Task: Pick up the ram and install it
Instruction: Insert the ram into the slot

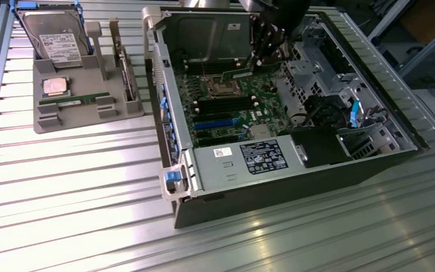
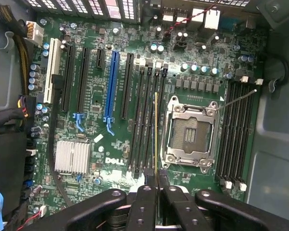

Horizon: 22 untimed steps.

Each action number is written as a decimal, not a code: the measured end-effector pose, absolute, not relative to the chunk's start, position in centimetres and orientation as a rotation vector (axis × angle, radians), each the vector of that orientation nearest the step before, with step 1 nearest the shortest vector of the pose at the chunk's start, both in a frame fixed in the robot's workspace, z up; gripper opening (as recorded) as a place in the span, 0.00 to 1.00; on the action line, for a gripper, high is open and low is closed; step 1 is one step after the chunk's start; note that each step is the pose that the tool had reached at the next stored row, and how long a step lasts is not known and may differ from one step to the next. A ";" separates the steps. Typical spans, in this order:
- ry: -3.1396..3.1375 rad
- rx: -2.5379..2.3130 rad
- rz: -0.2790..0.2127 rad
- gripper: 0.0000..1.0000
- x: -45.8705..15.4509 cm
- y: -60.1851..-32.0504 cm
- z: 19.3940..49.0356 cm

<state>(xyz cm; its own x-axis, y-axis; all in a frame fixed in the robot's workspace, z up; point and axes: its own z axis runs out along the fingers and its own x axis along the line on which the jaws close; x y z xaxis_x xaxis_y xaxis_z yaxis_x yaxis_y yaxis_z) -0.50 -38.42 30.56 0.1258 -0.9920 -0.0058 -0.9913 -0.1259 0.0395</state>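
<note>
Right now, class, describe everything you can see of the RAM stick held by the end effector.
The RAM stick is seen edge-on in the wrist view as a thin yellowish-green line running from the end effector, whose dark fingers are closed on one end. It hangs over the motherboard, lined up with the black memory slots beside the empty CPU socket. Whether it touches a slot cannot be told.

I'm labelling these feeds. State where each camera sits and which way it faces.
Exterior view: raised off the arm, looking down at the open computer case, the arm reaching in.
Wrist view: on the wrist, facing the motherboard; the tool is shut on the ram.
Shared: the empty processor socket.
</note>
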 end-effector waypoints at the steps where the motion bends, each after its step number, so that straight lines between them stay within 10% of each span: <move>1: -2.060 2.337 -0.047 0.12 -0.5 -38.4 30.5; 22: -2.060 2.337 -0.047 0.12 -0.5 -38.4 29.3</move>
